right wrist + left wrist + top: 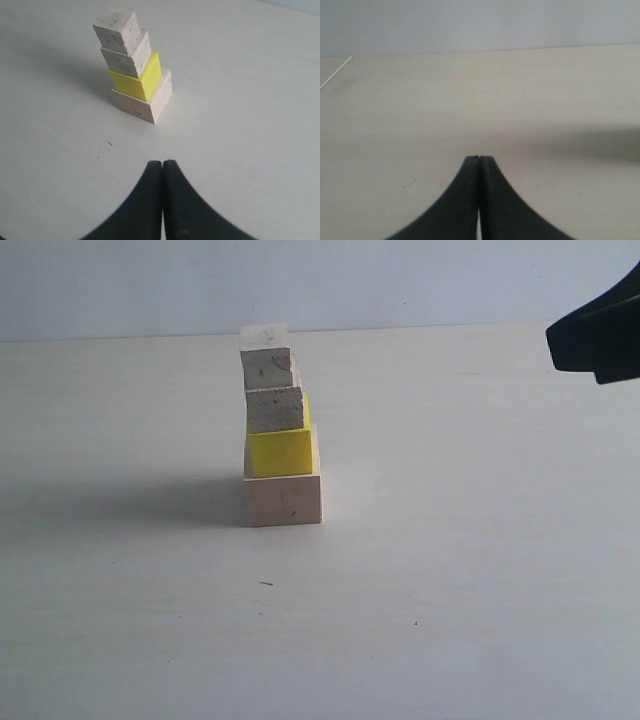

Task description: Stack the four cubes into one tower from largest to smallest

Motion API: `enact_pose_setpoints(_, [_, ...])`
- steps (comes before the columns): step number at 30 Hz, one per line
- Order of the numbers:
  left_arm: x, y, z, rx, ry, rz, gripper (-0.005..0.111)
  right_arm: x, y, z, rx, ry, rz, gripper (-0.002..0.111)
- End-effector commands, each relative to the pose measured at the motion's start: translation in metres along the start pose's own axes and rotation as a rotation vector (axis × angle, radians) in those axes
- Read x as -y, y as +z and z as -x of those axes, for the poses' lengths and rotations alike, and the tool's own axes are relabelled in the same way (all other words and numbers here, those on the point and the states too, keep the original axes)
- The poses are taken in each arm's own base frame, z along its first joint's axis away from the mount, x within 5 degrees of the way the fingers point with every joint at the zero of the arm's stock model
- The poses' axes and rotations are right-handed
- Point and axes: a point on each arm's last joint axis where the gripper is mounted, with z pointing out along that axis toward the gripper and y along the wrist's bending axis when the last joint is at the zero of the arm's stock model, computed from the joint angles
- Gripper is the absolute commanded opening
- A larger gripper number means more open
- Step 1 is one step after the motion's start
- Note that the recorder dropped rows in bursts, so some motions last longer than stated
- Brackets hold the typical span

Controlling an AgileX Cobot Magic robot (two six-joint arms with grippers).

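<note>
On the pale table point(480, 590), near the middle of the exterior view, stands the tower point(278, 430) of four cubes. A large cube of pale bare wood point(283, 500) is the base, a bright yellow cube point(281, 452) sits on it, then comes a smaller cube of pale wood point(274, 410), and a top cube of pale wood point(266, 362) finishes it. The two upper cubes look almost equal in size from these views. They also sit a little toward the left side of the yellow one, so the column is not perfectly straight.

Both pincers are empty, with the jaws pressed fully together. The right pincer point(162, 163) hangs apart from the tower and points at it. The left pincer point(479, 158) sees only bare table.

I judge the cubes to be light, stiff and hard, so they will not bend or break under a grip. Their wood faces seem a bit rough and should hold well, while the painted yellow one may be more slippery. Nothing joins the cubes, so a side push could slide or topple the upper ones. If a correction is wanted, the safest hold is on two opposite flat sides of the top cube only, coming from above and lifting straight up. The task looks finished as it stands.
</note>
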Motion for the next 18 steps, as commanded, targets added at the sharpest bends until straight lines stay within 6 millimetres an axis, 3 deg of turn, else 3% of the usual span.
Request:
enact_pose_setpoints(1, [-0.0002,-0.0004,0.0003,0.008,-0.034,0.011,0.0,0.0011,-0.0003,-0.0003,0.013,-0.004,-0.004,0.0])
enact_pose_setpoints(18, [0.0005,-0.0004,0.0012,0.018,-0.094,0.0,0.0,0.0011,-0.0003,-0.0003,0.013,-0.004,-0.004,0.0])
